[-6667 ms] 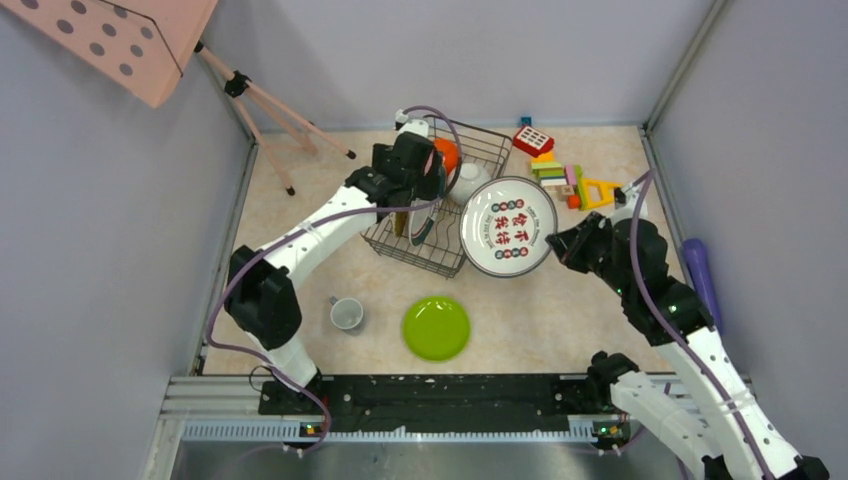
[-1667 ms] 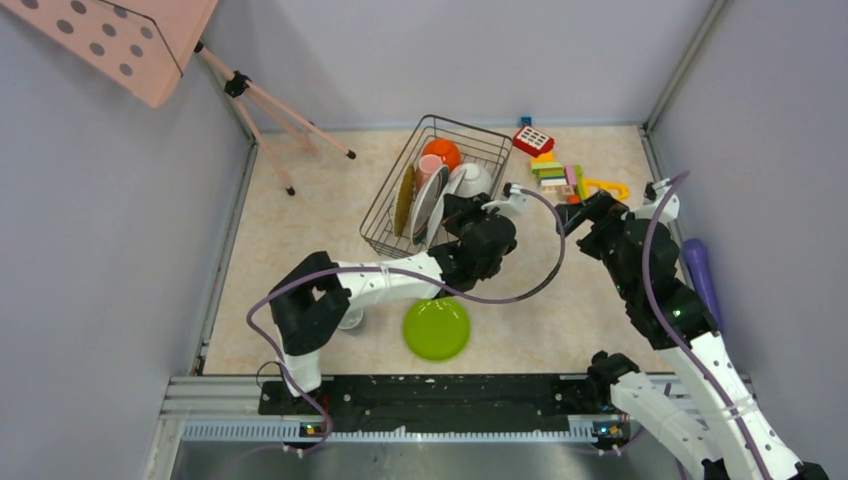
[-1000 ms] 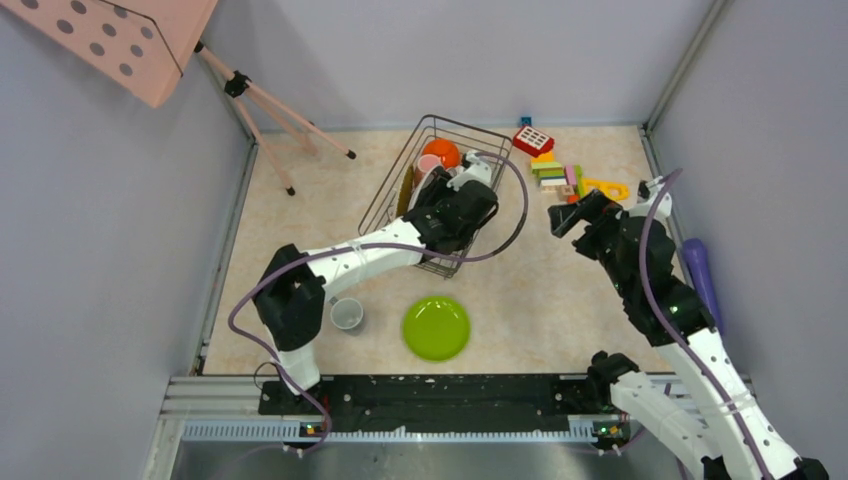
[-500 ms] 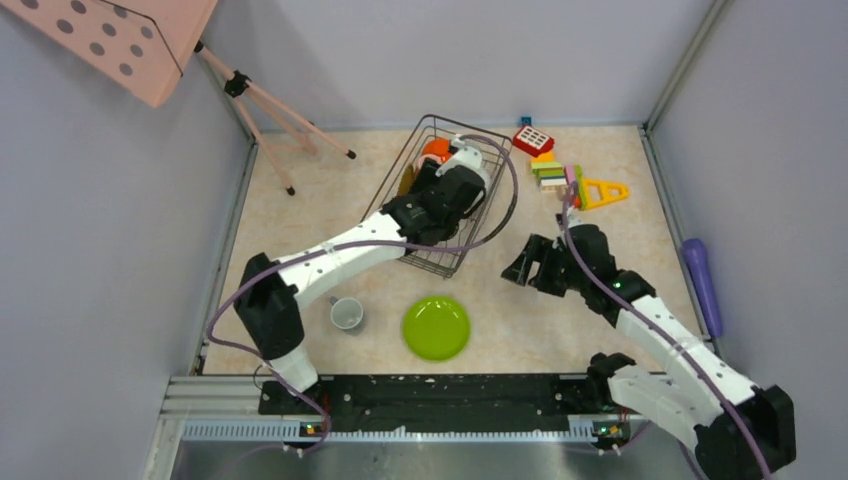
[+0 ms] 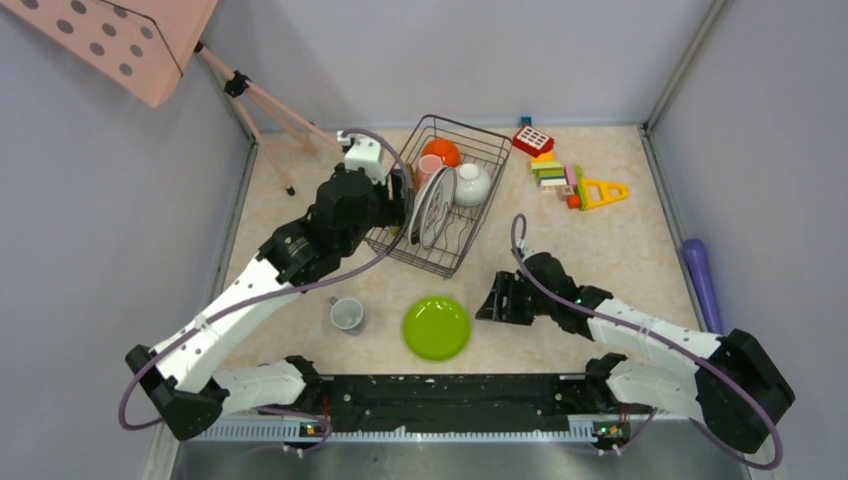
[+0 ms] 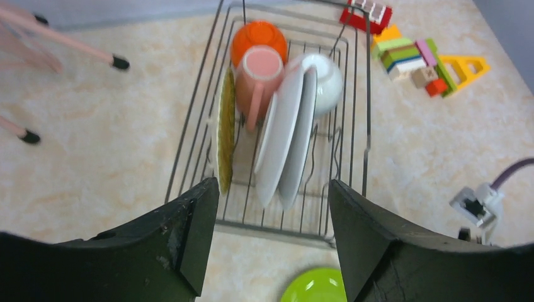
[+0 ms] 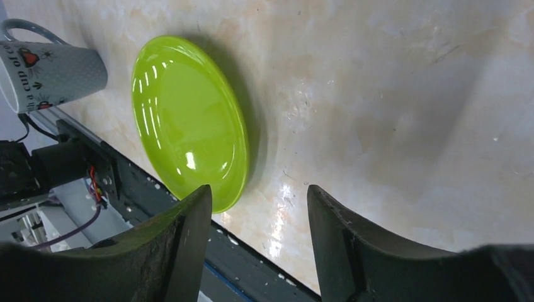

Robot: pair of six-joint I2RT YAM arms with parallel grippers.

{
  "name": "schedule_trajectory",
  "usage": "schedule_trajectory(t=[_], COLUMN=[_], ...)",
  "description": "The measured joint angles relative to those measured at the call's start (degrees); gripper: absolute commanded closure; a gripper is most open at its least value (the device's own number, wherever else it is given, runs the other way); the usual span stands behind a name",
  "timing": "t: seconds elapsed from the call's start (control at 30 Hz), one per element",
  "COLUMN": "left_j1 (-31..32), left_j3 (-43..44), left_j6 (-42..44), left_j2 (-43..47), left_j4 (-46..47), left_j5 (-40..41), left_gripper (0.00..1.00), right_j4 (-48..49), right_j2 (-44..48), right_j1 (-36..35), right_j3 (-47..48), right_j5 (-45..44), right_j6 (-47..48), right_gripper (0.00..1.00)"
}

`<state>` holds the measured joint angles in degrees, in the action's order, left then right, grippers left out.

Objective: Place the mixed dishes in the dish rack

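Lime-green plate (image 5: 436, 328): glossy, stiff, probably light and slippery. Lies flat on table (image 5: 600, 250) beside cup (image 5: 346, 314), outside dish rack (image 5: 455, 235). Hold: pinch raised rim. Right gripper (image 5: 490, 303) beside rim, jaws apart, empty. Left gripper (image 6: 272, 185) likewise, by dish rack.

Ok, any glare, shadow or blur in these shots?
Right wrist view: glare streaks on the green plate, a dark shadow beside it, shine on the table. Left wrist view: no glare, white plate sharp. Top view: evenly lit, sharp.
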<state>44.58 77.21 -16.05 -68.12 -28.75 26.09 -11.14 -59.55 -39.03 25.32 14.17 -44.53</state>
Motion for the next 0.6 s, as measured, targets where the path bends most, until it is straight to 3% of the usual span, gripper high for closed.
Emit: schedule_trajectory(t=[0.17,0.47,0.6], left_j1=[-2.4,-4.81,-5.09], left_j3=[-12.7,-23.15,-24.37], left_j6=[-5.16,-12.2,-13.84], left_j2=[10.05,23.69,25.27], left_j4=[-0.66,-1.86,-3.41], left_j5=[-5.79,-11.76,-13.0], left_gripper=[0.29,0.29,0.29], right_j4=[4.79,12.24,14.16], right_j2=[-4.09,-13.57,-17.38], right_j1=[-4.35,-10.03,-11.74], right_j3=[-1.33,0.0,2.01], right_j5=[-2.95,-6.99,-8.17], right_j6=[-3.3,-6.1,-6.6], right_gripper=[0.46,0.52,0.73])
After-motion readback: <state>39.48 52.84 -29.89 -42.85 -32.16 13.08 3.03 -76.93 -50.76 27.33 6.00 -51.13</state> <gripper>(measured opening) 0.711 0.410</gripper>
